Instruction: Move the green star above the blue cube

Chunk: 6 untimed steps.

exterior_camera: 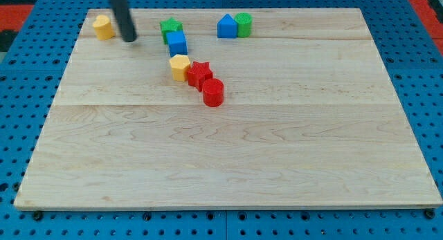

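Note:
The green star (169, 27) lies near the view's top, left of centre, touching the top edge of the blue cube (177, 43), which sits just below and slightly right of it. My tip (129, 39) is the lower end of the dark rod coming down from the top edge. It stands to the left of the green star and blue cube, with a gap between, and to the right of a yellow block (104, 27).
A yellow block (180, 67), a red star (199, 75) and a red cylinder (213, 92) form a diagonal chain below the blue cube. A blue pentagon-like block (226, 26) and a green cylinder (243, 24) touch at the top centre. The wooden board (228, 164) lies on blue pegboard.

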Tool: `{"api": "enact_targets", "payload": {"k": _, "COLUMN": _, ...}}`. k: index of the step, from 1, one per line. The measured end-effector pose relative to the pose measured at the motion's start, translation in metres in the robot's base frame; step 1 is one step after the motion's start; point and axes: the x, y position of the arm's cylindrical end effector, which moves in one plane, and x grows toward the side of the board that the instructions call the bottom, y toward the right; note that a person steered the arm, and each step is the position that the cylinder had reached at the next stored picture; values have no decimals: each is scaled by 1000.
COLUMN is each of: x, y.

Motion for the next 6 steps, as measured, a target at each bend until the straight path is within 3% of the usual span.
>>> {"api": "enact_targets", "payload": {"k": 6, "x": -9, "y": 24}}
